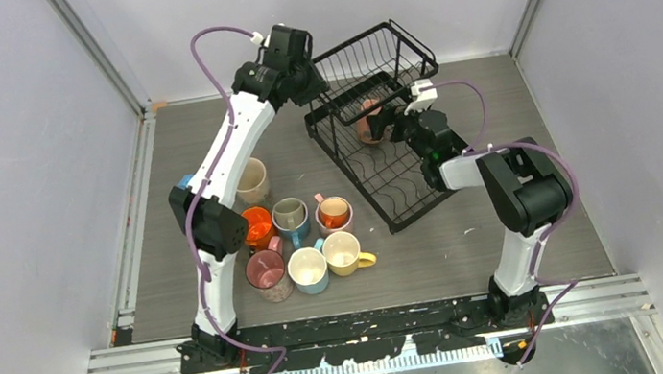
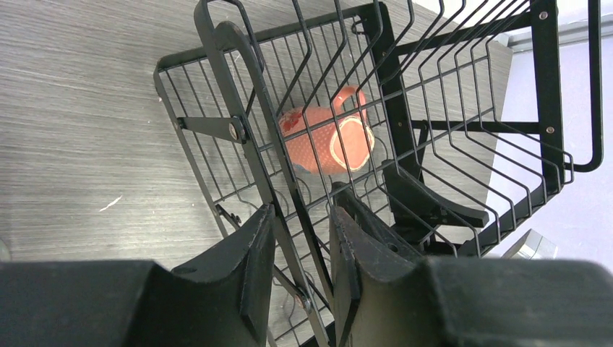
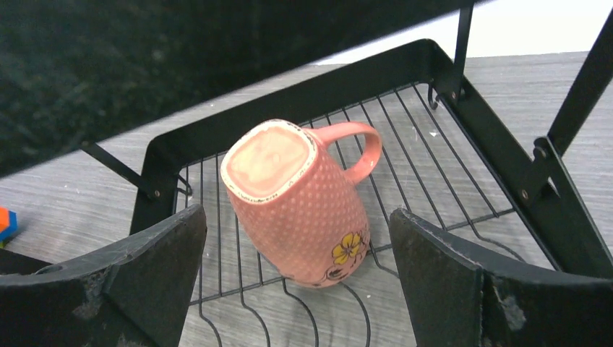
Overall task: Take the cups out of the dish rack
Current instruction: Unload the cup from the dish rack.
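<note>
A salmon dotted cup with a yellow flower lies on its side, base toward the camera, on the lower tray of the black wire dish rack; it also shows in the top view and through the wires in the left wrist view. My right gripper is open inside the rack, one finger on each side of this cup, not touching it; it also shows in the top view. My left gripper is closed on the rack's side frame bar at its far left corner.
Several cups stand on the table left of the rack: beige, orange, grey, pink, another pink, light blue, yellow. The rack's upper basket overhangs the tray. A blue-and-orange block lies outside the rack.
</note>
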`<act>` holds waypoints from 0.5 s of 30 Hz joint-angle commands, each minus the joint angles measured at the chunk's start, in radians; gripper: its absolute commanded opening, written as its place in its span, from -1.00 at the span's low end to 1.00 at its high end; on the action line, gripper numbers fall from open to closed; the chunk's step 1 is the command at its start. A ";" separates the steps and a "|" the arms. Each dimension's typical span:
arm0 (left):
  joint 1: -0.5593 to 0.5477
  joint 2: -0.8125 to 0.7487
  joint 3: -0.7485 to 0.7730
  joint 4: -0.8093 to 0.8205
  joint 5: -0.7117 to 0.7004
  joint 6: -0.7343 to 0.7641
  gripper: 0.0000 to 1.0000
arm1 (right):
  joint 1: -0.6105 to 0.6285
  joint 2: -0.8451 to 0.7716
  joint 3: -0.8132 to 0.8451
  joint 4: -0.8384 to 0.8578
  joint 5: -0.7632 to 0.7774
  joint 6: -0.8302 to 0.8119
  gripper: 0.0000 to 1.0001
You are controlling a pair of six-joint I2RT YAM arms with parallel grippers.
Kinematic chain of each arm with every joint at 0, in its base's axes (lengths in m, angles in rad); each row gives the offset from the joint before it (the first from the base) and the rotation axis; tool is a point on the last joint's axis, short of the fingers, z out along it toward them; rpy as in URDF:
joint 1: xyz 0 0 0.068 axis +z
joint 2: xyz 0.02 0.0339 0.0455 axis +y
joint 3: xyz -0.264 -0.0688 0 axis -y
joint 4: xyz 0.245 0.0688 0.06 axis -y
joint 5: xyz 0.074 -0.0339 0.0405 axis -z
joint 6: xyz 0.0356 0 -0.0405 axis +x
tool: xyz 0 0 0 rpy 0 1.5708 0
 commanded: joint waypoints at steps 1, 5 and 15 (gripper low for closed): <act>0.003 0.001 0.038 -0.033 0.056 0.026 -0.78 | 0.017 0.037 0.063 0.103 0.021 -0.037 0.99; 0.004 -0.002 0.038 -0.037 0.061 0.025 -0.86 | 0.034 0.077 0.079 0.130 0.070 -0.037 1.00; 0.008 0.006 0.061 -0.048 0.085 0.018 -1.00 | 0.074 0.159 0.087 0.242 0.154 -0.032 1.00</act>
